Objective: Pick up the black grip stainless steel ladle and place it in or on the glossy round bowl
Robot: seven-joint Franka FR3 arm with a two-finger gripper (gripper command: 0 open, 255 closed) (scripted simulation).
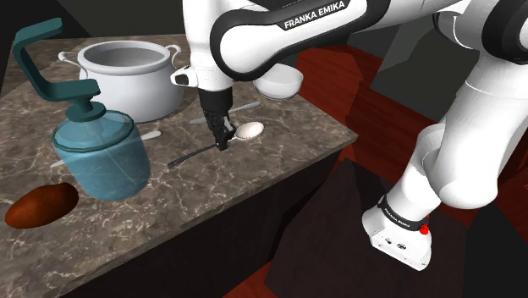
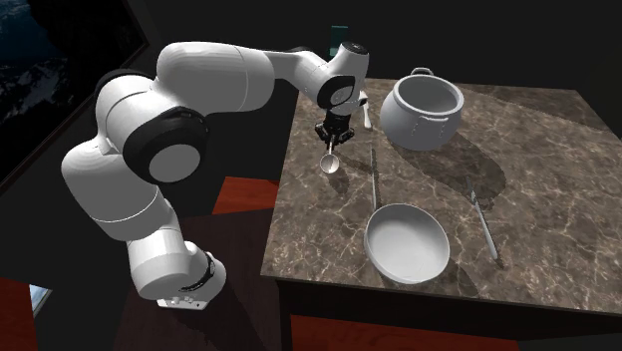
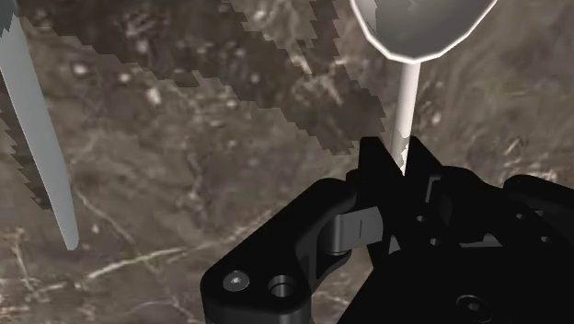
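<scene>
In the shoulder view the all-black two-finger gripper (image 1: 223, 142) pointed down at the brown marble-patterned tabletop (image 1: 254, 182) and pinched the thin shaft of the pale-cupped, dark-handled ladle (image 1: 249, 130). The ladle's long axis ran from the cup at 2 o'clock to the handle's end at 8 o'clock. The glossy white round bowl (image 1: 283, 85) sat at 1 o'clock from the gripper, partly behind the arm and near the tabletop's edge, and a grey two-handled pot (image 1: 127, 72) stood at 10 o'clock. In the second exterior view the gripper (image 2: 333, 142) hung close to the tabletop's (image 2: 558, 130) 9 o'clock edge with the ladle's cup (image 2: 329, 164) just under it; whether the ladle lay on the stone or was clear of it could not be told. The round bowl (image 2: 406, 242) lay at 5 o'clock, well apart, and a thin grey utensil (image 2: 375, 175) lay across that line, so the carry probably needed height, and the bowl's closeness to the 6 o'clock edge left little margin. In the wrist view the fingers (image 3: 373, 156) clasped the ladle's shaft (image 3: 406, 97), the cup lay straight ahead of them, and a thin grey utensil (image 3: 37, 120) lay well off to one side.
</scene>
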